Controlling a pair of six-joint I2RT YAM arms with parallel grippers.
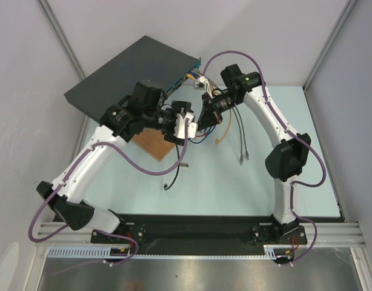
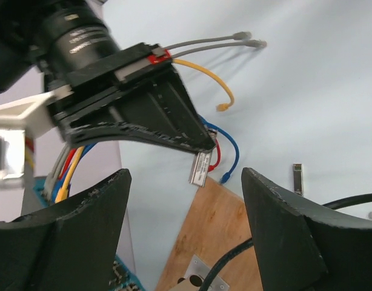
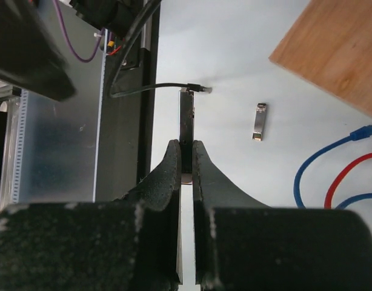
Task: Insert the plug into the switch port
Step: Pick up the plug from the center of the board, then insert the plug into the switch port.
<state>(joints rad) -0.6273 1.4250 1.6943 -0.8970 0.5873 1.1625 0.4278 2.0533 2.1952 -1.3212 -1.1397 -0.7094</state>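
The switch (image 1: 128, 76) is a flat dark box at the back left, its blue port face (image 1: 181, 77) turned to the right with coloured cables plugged in. My right gripper (image 3: 186, 151) is shut on a slim metal plug (image 3: 186, 121) that sticks out past its fingertips. In the left wrist view that plug (image 2: 201, 168) hangs from the right gripper's black fingers (image 2: 168, 121) above the table. My left gripper (image 2: 186, 200) stands open, nothing between its fingers, close beside the right gripper (image 1: 204, 120) in front of the switch.
A brown wooden board (image 2: 219, 224) with a metal plate lies under my left gripper. A second small metal module (image 3: 259, 121) lies loose on the table. Blue and red cables (image 3: 331, 176), a yellow cable (image 2: 213, 79), grey cables (image 2: 216, 41) and a black cable (image 3: 156, 88) trail nearby.
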